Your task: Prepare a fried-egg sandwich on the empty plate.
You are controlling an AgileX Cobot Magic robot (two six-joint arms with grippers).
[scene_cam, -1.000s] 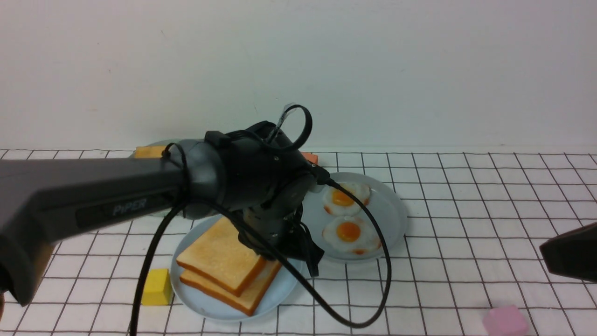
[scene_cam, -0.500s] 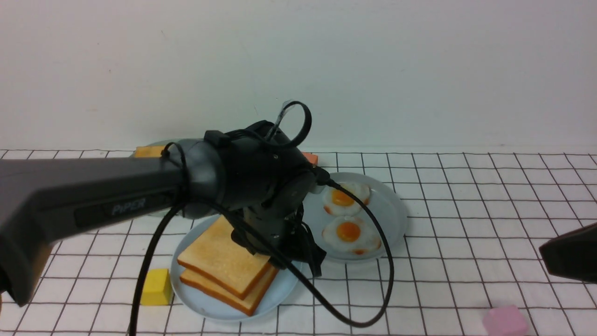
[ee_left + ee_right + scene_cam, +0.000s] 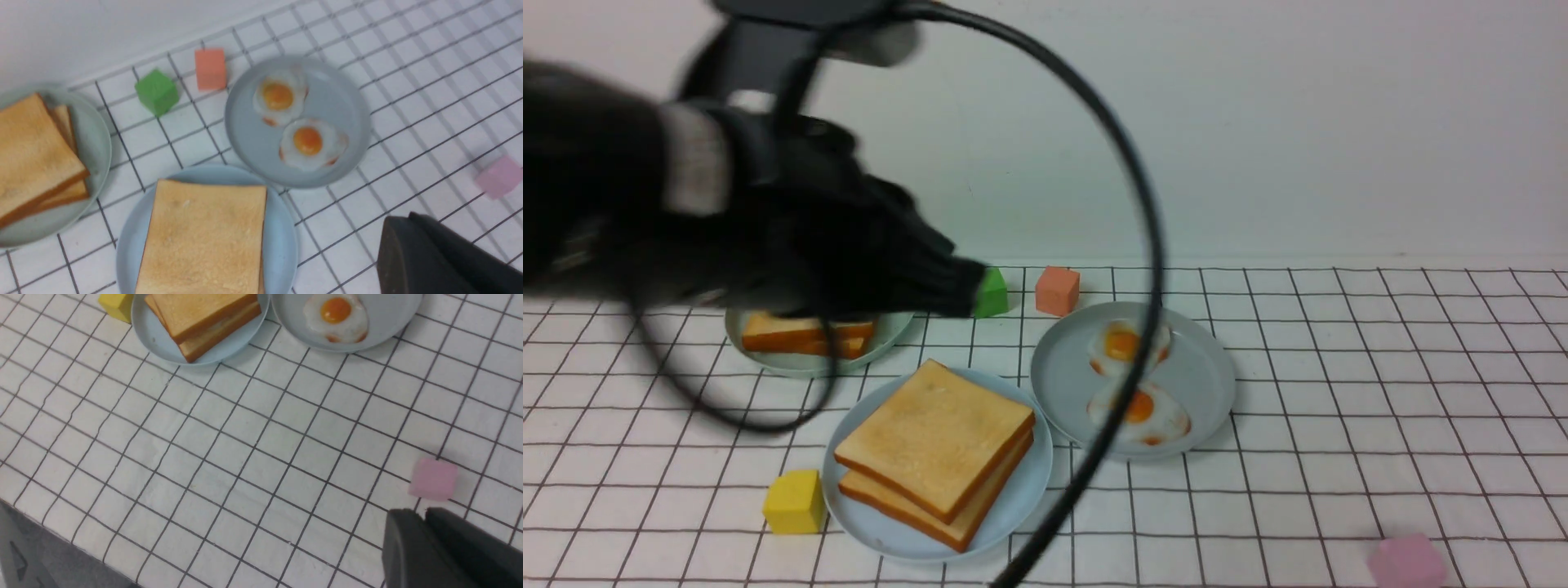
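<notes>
Though blurred in the front view, hangs high at far left: left gripper (image 3: 952,284), held up over the front of the gridded cloth (image 3: 1339,367), probably to stay clear of the plates; by its own wrist camera, jaws seemingly pressed together, nothing between. Behind it, partly hidden, pale green-grey plate (image 3: 890,327) with spare toast (image 3: 784,333), two slices stacked, likely the bread supply. Nearer the camera, yellow cube (image 3: 795,501) just beside the sky-blue plate (image 3: 1017,498); touching or not, cannot tell. Carries, near its middle, the fried-egg sandwich (image 3: 935,445): two toast slices laid one on the other, upper slice turned slightly, crusts nearly matched as for a closed sandwich. Cannot tell of any egg inside from so thin a seam; judged by the stack alone, looks finished or close to it. Farther back, green cube (image 3: 992,292) and salmon cube (image 3: 1058,290), near each other but apart, seemingly mere clutter. Right of the sandwich, rims almost meeting, grey plate (image 3: 1062,384) with two fried eggs (image 3: 1168,418), flat, one behind the other, set within reach of either arm as filling stock. Crossing that plate in the front view, black cable (image 3: 1147,245) looping down from the left arm (image 3: 645,220). Far right, near the front edge, pink cube (image 3: 1409,562). Near it, out of the front view, right gripper (image 3: 424,516), high over bare cloth, jaws clenched on nothing, apparently parked out of the way.
</notes>
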